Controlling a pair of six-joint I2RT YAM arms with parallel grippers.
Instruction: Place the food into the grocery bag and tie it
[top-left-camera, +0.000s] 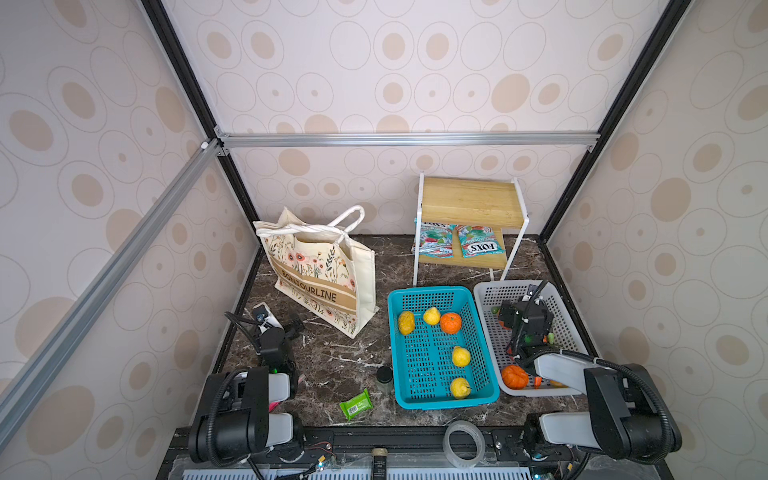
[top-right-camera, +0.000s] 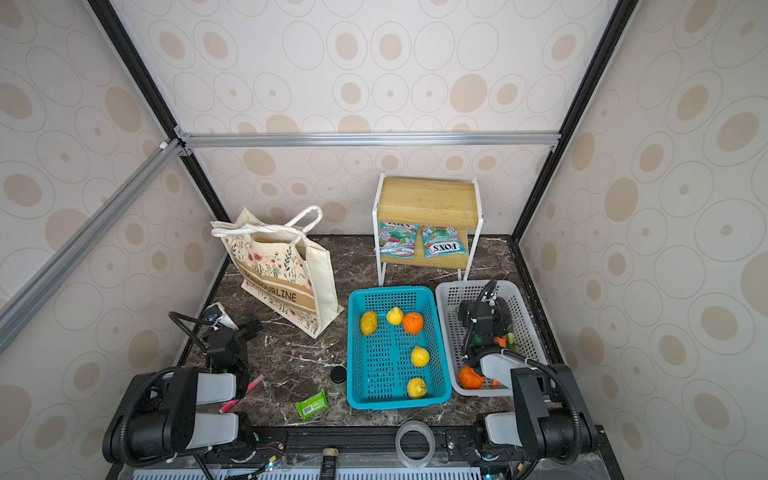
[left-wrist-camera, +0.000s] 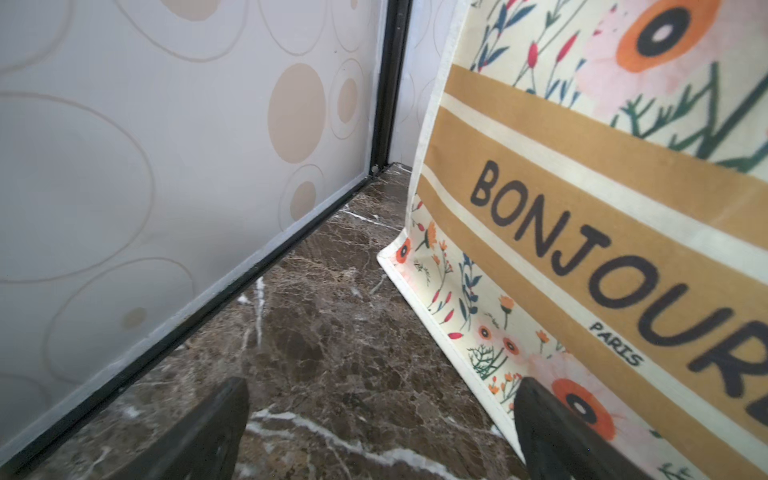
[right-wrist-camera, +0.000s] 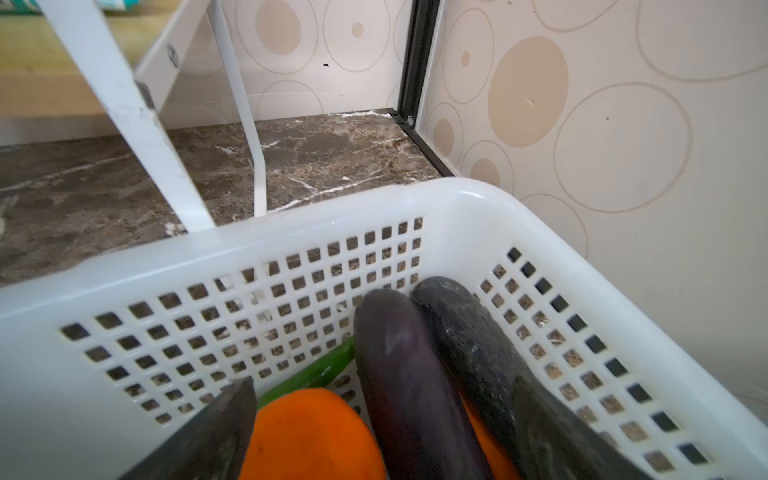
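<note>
The cream floral tote bag (top-left-camera: 328, 274) is seen standing at the rear left of the marble tabletop (top-left-camera: 332, 357), its mouth partly open and its white handles (top-left-camera: 332, 226) flopped across the top. No food can be seen inside it. The left gripper (left-wrist-camera: 382, 395) is held low beside the bag's lower front edge with its jaws spread wide and nothing between them; whether one finger touches the cloth cannot be told. The right gripper (right-wrist-camera: 386, 399) is likewise spread wide and empty, lowered into the white basket (right-wrist-camera: 291, 237) over two dark aubergines (right-wrist-camera: 399, 353) that lie side by side on an orange toy vegetable (right-wrist-camera: 311, 432). More food is left in the blue basket (top-left-camera: 428, 291), namely yellow fruits (top-left-camera: 460, 356) and a mandarin (top-left-camera: 451, 323), and two snack packets (top-left-camera: 480, 247) lie on the rack's lower shelf (top-left-camera: 463, 259). The toy produce is judged light, firm and smooth, so slipping is likely; an aubergine would best be taken across its middle, crosswise to its length. The canvas is judged soft and easily tipped, and the handles are judged the place to be gripped for tying.
</note>
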